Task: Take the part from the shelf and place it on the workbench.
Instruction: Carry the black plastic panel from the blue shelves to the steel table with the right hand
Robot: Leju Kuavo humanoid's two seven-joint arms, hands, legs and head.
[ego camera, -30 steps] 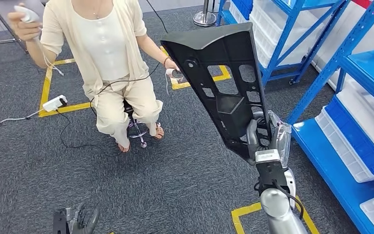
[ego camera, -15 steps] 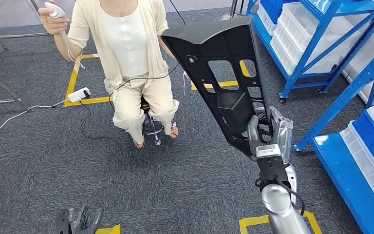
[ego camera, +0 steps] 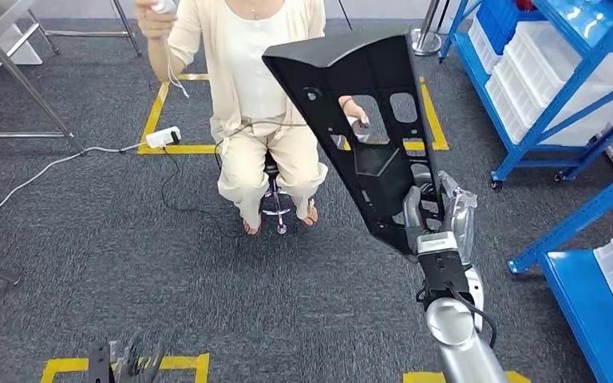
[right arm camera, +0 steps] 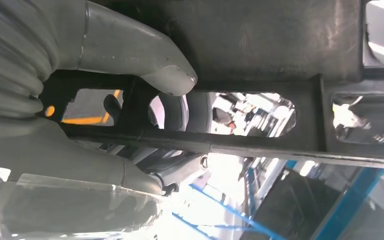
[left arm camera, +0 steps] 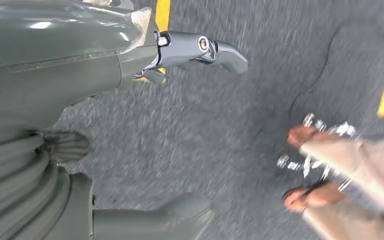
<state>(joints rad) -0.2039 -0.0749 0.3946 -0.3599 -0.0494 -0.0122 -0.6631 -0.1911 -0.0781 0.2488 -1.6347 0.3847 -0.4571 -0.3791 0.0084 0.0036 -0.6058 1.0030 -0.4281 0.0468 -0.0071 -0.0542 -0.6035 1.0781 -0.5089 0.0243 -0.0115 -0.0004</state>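
Observation:
The part (ego camera: 367,128) is a long black plastic panel with several cut-out holes, wide at its upper end and tapering downward. My right hand (ego camera: 435,215) grips its narrow lower end and holds it upright in front of me. In the right wrist view the grey thumb (right arm camera: 145,60) presses on the part (right arm camera: 280,40) and darker fingers wrap a rib from behind. My left hand (ego camera: 132,359) hangs low near the floor; the left wrist view shows my left hand (left arm camera: 130,125) with fingers (left arm camera: 215,50) spread and nothing between them.
A person (ego camera: 267,96) sits on a stool straight ahead, holding a white controller up. Blue shelves (ego camera: 559,88) with white bins stand at the right. A metal table leg (ego camera: 16,72) shows at the far left. Yellow floor tape (ego camera: 168,148) and cables cross the grey carpet.
The whole view has swung leftward: the person and the shelves have shifted right in the picture. My right hand keeps the part in the same hold.

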